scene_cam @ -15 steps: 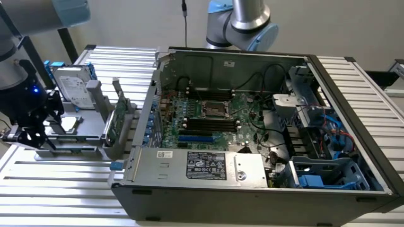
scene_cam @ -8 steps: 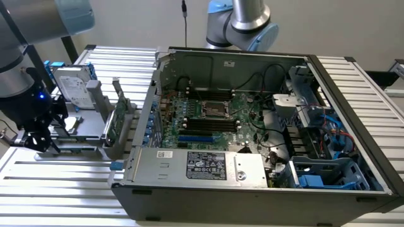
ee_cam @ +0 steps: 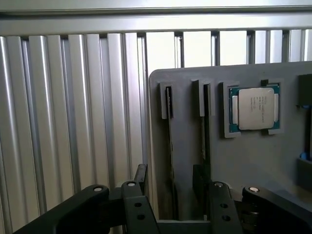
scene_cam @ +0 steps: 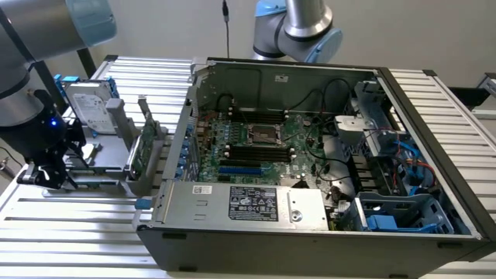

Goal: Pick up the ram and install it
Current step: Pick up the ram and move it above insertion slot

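Exterior view, left to right. The arm (scene_cam: 35,29) enters at the upper left of the frame, cut off by the edge. Its gripper (scene_cam: 45,174) hangs low at the left, over the near-left end of a grey holder (scene_cam: 108,152) on the slatted metal table (scene_cam: 69,218). The fingertips are dark against dark there, so the gap is hard to read from this side. A silver hard drive (scene_cam: 85,107) leans upright at the back of the holder. Just right of it a green board (scene_cam: 141,148) stands on edge in the holder. Much of its face shows, and it is taller than a memory stick, like an expansion card. The open computer case (scene_cam: 310,247) fills centre and right, with its circuit board (scene_cam: 268,139) exposed. The long black sockets (scene_cam: 259,153) on that board are empty. A second arm (scene_cam: 298,29) at top centre is cut off by the frame. Wrist view. The jaws stand apart and hold nothing, one finger (ee_cam: 141,178) on each side of a narrow slot in the holder (ee_cam: 253,161). The ram (ee_cam: 169,146) sits in that slot, seen edge-on as a thin dark strip, so neither colour nor chips can be read. It lies between the fingers, and whether they touch it is unclear. A second slot (ee_cam: 207,141) runs parallel beside it, with contents equally dark. Beyond it a processor chip (ee_cam: 254,108) lies flat in its own recess.
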`<state>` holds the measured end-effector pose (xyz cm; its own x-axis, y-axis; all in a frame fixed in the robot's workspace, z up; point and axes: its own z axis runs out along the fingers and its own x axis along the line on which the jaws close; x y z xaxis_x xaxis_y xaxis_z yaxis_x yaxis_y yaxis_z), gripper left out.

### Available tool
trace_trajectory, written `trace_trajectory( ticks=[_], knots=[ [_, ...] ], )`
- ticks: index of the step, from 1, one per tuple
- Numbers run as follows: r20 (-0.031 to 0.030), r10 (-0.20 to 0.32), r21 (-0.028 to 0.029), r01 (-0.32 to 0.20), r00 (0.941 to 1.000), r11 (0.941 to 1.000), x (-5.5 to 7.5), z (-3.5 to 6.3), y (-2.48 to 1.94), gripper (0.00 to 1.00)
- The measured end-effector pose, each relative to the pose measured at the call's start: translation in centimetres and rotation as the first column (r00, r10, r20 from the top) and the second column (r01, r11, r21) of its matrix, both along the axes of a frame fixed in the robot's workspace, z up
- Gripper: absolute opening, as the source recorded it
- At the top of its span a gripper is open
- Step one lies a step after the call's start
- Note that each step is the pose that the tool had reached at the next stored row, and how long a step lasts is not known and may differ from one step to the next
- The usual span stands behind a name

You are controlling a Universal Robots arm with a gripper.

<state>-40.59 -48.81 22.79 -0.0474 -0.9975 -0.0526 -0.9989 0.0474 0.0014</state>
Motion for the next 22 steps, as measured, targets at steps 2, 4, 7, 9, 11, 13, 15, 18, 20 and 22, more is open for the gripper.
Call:
trace_trajectory(
  ticks=[2,4,7,9,11,13,15,18,20,22],
  knots=[
    [-0.0049,0.000,0.0080,0.000,1.0000,1.0000,0.0,-0.10,-0.17,0.50],
    [-0.0111,0.001,0.0141,-0.001,0.9999,0.9999,0.1,-0.21,-0.29,0.50],
    [-0.0244,0.001,0.0180,-0.001,0.9997,0.9998,0.4,-0.39,-0.39,0.50],
    [-0.0292,0.002,0.0190,-0.001,0.9996,0.9998,0.5,-0.63,-0.40,0.50],
    [-0.0298,0.002,0.0188,-0.002,0.9996,0.9998,0.6,-0.98,-0.39,0.50],
    [-0.0300,0.004,0.0188,-0.004,0.9995,0.9998,0.6,-1.33,-0.39,0.50],
    [-0.0298,0.011,0.0189,-0.011,0.9995,0.9998,0.6,-1.71,-0.39,0.50],
    [-0.0287,0.029,0.0188,-0.029,0.9992,0.9994,0.5,-2.20,-0.36,0.50],
    [-0.0276,0.043,0.0189,-0.043,0.9987,0.9989,0.4,-2.42,-0.31,0.50],
    [-0.0277,0.052,0.0188,-0.052,0.9982,0.9985,0.3,-2.57,-0.17,0.50]
  ],
)
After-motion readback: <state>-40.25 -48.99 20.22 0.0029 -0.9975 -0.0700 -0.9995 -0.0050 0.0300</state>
